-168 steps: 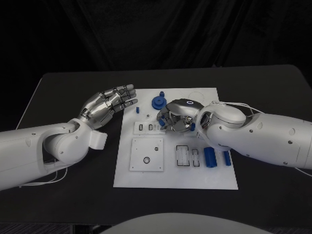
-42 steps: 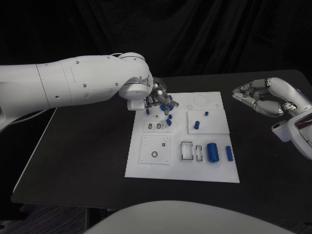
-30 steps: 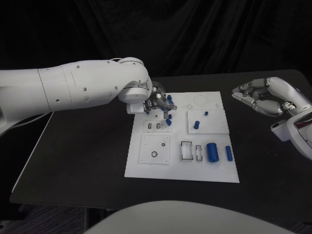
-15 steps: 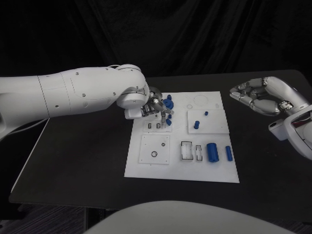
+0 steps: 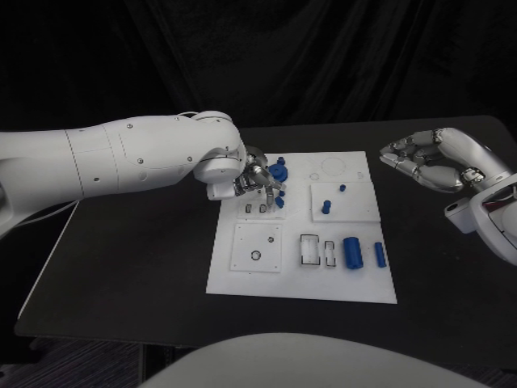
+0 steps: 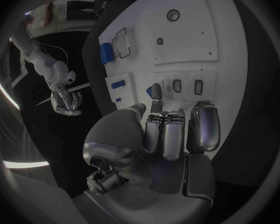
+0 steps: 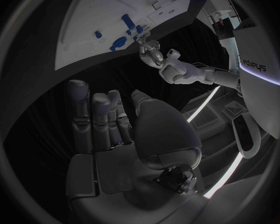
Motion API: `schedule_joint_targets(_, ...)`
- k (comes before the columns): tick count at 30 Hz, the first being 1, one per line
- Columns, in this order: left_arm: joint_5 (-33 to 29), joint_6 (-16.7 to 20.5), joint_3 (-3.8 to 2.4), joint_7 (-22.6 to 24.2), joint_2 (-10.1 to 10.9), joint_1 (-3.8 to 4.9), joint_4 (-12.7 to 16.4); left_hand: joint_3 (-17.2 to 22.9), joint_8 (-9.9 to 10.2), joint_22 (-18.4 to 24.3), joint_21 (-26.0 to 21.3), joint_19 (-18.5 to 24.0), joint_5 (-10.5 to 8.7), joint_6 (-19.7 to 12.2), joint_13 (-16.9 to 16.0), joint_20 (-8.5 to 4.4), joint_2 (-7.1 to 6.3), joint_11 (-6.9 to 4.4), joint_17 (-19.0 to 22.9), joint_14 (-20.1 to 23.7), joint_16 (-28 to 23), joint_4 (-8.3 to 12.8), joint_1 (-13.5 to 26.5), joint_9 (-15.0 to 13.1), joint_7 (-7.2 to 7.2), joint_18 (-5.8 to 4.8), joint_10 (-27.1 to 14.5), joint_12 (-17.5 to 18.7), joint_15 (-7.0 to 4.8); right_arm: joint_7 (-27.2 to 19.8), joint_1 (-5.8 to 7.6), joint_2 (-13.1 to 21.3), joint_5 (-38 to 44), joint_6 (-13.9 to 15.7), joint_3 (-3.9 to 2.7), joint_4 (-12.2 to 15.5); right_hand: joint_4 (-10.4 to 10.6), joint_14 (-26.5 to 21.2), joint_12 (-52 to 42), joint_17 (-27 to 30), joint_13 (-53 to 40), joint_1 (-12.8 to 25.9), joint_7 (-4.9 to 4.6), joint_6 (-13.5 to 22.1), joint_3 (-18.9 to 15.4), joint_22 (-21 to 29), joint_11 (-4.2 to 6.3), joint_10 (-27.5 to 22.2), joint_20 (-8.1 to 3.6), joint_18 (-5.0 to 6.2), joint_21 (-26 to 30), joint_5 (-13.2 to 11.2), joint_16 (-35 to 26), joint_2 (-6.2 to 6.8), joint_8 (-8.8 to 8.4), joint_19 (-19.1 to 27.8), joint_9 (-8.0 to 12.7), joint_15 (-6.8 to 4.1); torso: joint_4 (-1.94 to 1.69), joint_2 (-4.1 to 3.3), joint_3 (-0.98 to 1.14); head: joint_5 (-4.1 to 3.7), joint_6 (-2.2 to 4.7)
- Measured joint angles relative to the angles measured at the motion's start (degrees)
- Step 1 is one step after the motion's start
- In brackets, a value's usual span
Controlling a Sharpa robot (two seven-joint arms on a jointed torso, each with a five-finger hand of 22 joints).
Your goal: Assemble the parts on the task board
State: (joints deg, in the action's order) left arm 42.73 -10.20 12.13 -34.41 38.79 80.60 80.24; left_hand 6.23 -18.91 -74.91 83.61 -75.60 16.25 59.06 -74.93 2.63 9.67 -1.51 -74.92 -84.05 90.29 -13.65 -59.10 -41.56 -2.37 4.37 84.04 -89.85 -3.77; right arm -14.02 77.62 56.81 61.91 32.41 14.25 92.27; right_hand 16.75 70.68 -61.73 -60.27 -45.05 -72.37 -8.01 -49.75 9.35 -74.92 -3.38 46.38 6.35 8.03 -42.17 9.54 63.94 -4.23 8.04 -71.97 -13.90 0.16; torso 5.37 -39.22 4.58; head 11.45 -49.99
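The white task board (image 5: 329,283) lies mid-table. My left hand (image 5: 256,179) hovers low over its far left corner, fingers mostly curled and palm empty in the left wrist view (image 6: 171,129). A small blue part (image 6: 149,91) lies just beside one fingertip, with the thumb apart from it. A blue gear-like part (image 5: 279,170) and a small blue peg (image 5: 279,202) sit close to that hand. My right hand (image 5: 427,162) hangs off the board's far right, above the table, loosely curved and holding nothing.
A raised square plate (image 5: 358,212) carries two small blue parts (image 5: 326,208). A thick blue cylinder (image 5: 352,252) and a slim blue one (image 5: 379,255) lie near the board's right edge, beside empty slots (image 5: 310,249). Bare black table (image 5: 131,259) lies left of the board.
The right hand has left the board and pulled back to the right. The left hand came over the far left corner and has crept slightly nearer along it.
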Motion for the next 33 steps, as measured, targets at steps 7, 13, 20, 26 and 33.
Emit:
schedule_joint_targets(7, -0.02, 0.18, 0.0, 0.04, -0.28, -0.51, -0.48, 0.37, 0.98, 0.0, -0.56, 0.44, 0.0, 0.0, 0.0, 0.44, -0.23, 0.21, 0.0, 0.0, 0.0, 0.05, 0.23, 0.5, 0.0, 0.01, -0.2, 0.0, 0.0, 0.08, -0.02, -0.01, 0.0, -0.37, 0.0, -0.11, 0.0, 0.0, 0.0, 0.01, 0.11, 0.0, 0.0, 0.0, 0.0, 0.0, 0.0, 0.0, 0.0, 0.0, 0.0, 0.41, 0.0, 0.0, 0.0, 0.0, 0.0, 0.0, -0.05, -0.01, -0.01, -0.07, 0.0)
schedule_joint_targets(13, -0.02, 0.24, 0.01, 0.05, -0.66, -0.94, -0.86, 0.95, 2.73, 0.0, -0.96, 0.81, 0.0, -0.49, 0.0, 0.81, -0.53, 0.56, 0.0, -0.01, 0.0, 0.12, 0.53, 1.28, -0.49, 0.01, -0.09, 0.0, 0.42, 0.14, -0.06, -0.13, 0.0, -0.69, 0.01, -0.21, 0.0, 0.0, 0.0, 0.01, 0.02, 0.0, 0.0, 0.0, 0.0, 0.0, 0.0, 0.0, 0.0, 0.0, 0.0, 0.41, 0.0, 0.0, 0.0, 0.0, 0.0, 0.0, -0.07, -0.05, -0.01, -0.09, 0.0)
schedule_joint_targets(20, -0.03, 0.3, 0.01, 0.08, -0.79, -1.25, -1.13, 1.32, 3.63, 0.0, -1.19, 1.37, 0.0, -0.61, 0.0, 0.96, -0.53, 0.8, 0.0, 0.07, 0.0, 0.21, 0.53, 1.76, -0.6, 0.0, -0.02, 0.0, 0.74, 0.2, -0.15, -0.24, 0.0, -1.06, 0.01, -0.27, 0.0, 0.2, 0.0, -0.26, -0.26, 0.0, 0.0, -0.41, 0.0, 0.0, -0.2, 0.2, 0.0, 0.0, -0.42, 0.41, 0.25, 0.0, 0.0, 0.0, 0.05, 0.2, -0.1, -0.11, -0.02, -0.15, 0.0)
schedule_joint_targets(26, -0.03, 0.37, 0.01, 0.14, -0.82, -1.46, -1.16, 1.56, 4.18, 0.01, -1.43, 1.57, 0.0, -0.82, 0.0, 1.16, -0.74, 0.8, 0.0, -0.01, 0.0, 0.46, 0.75, 2.01, -0.81, 0.0, -0.02, 0.0, 0.82, 0.24, -0.3, -0.26, 0.0, -1.24, -0.01, -0.39, 0.0, 0.41, -0.23, -0.43, -0.34, -0.27, 0.0, -0.41, 0.0, 0.0, -0.41, 0.41, 0.03, 0.0, -0.77, 0.41, 0.63, 0.27, 0.0, -0.46, 0.12, 0.0, -0.13, -0.15, -0.05, -0.09, 0.0)
schedule_joint_targets(33, -0.04, 0.37, 0.01, 0.43, -0.96, -1.53, -1.14, 1.56, 4.44, 0.01, -1.42, 1.57, 0.0, -0.61, 0.0, 1.16, -1.05, 1.16, 0.0, -0.01, 0.0, 0.46, 0.45, 2.16, -1.02, 0.0, -0.07, 0.0, 0.82, 0.31, -0.38, -0.41, 0.0, -1.41, 0.0, -0.55, 0.0, 0.61, -0.23, -0.48, -0.33, -0.27, -0.21, -0.62, 0.0, 0.0, -0.41, 0.41, 0.03, 0.0, -1.09, 0.41, 0.63, 0.27, 0.0, -0.46, 0.19, 0.2, -0.16, -0.19, -0.08, -0.01, 0.0)
